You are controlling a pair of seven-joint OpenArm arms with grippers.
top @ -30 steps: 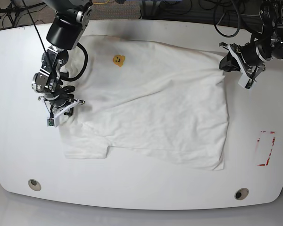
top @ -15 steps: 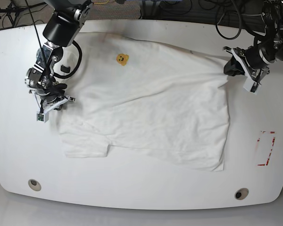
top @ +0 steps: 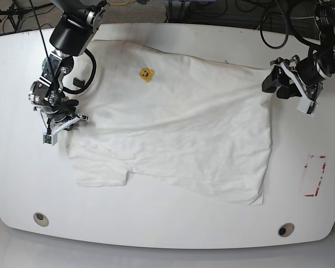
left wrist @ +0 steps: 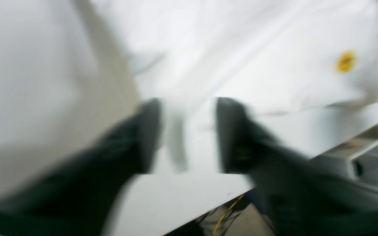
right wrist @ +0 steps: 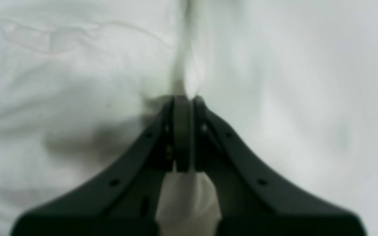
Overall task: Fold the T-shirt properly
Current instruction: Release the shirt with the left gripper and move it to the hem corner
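The white T-shirt lies spread on the table, its yellow-orange emblem near the far edge. My right gripper stands at the shirt's left edge. In the right wrist view this gripper is shut, and a fold of the T-shirt is pinched between its fingers. My left gripper is at the shirt's far right corner. The blurred left wrist view shows that gripper open around the shirt's corner, with the T-shirt and emblem beyond it.
A red-outlined rectangle is marked on the white table at the right. Two round holes sit near the front edge. Cables hang behind the far edge. A grey box stands off the table.
My right gripper has pulled the shirt's left edge further left, flattening the cloth. My left gripper has opened at the shirt's corner.
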